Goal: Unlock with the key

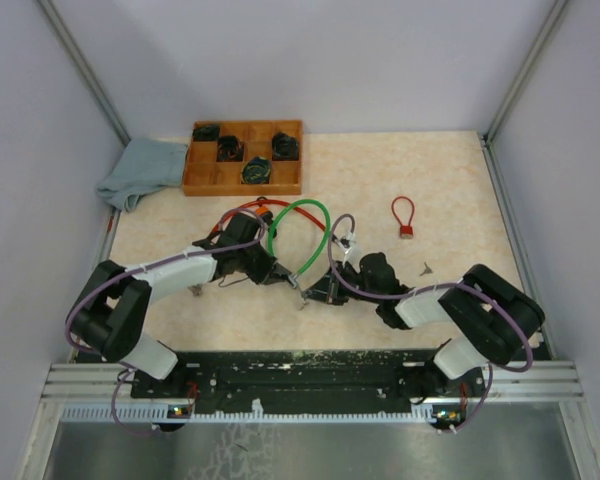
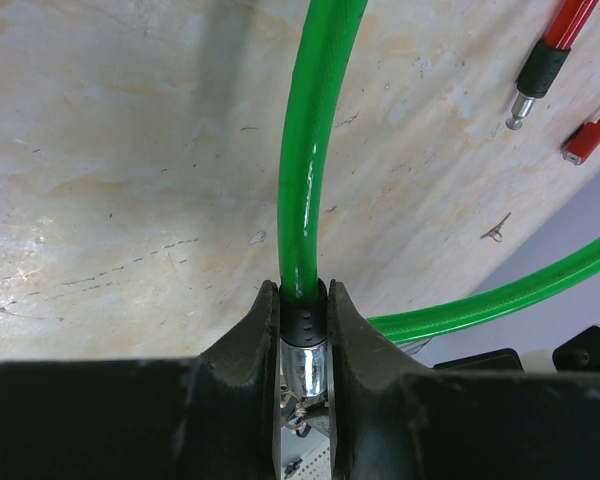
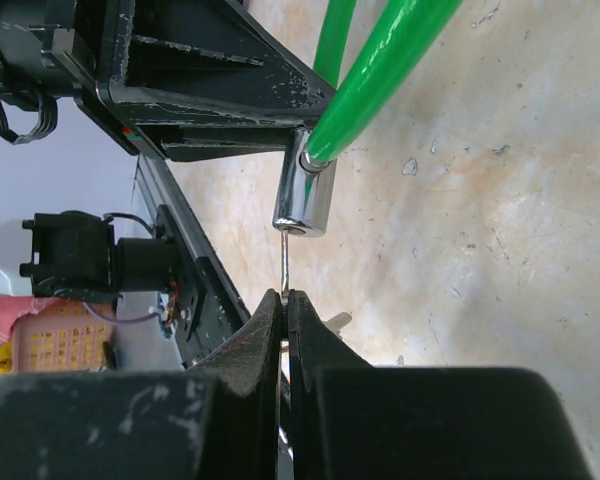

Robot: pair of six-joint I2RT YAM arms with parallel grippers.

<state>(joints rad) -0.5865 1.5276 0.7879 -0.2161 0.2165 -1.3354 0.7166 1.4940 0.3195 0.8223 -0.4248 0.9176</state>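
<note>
Table from above: the green cable lock (image 1: 302, 203) arches up at mid-table between the two arms. The left gripper (image 1: 277, 272) and the right gripper (image 1: 312, 293) meet at its lower end. A red cable lock (image 1: 407, 232) and a loose spare key (image 1: 426, 268) lie well apart to the right. A wooden tray (image 1: 242, 188) and a grey cloth (image 1: 140, 170) sit at the far left.
Left wrist, grip: the fingers (image 2: 245, 350) are clamped on the lock's black collar (image 2: 304, 322), just above the chrome barrel (image 2: 305, 368).
Left wrist, surfaces: the cable is glossy, smooth and round. The collar looks like matt rubber. The tabletop is mottled beige stone-pattern and scuffed.
Right wrist, grip: the fingers (image 3: 260, 340) are pressed together on the key (image 3: 284, 262). Its thin flat blade rises to the mouth of the barrel.
Right wrist, depth: whether the blade is fully seated cannot be told. The keyway is hidden.
Step in hand: probably seating and turning the key.
Doing it well: keep the blade in line with the barrel's axis and push it home before twisting. Turn about that axis without any side load. The left arm should hold the collar firmly so the polished barrel cannot spin.
Risk: the slim blade could bend, or slip in the pinch.
</note>
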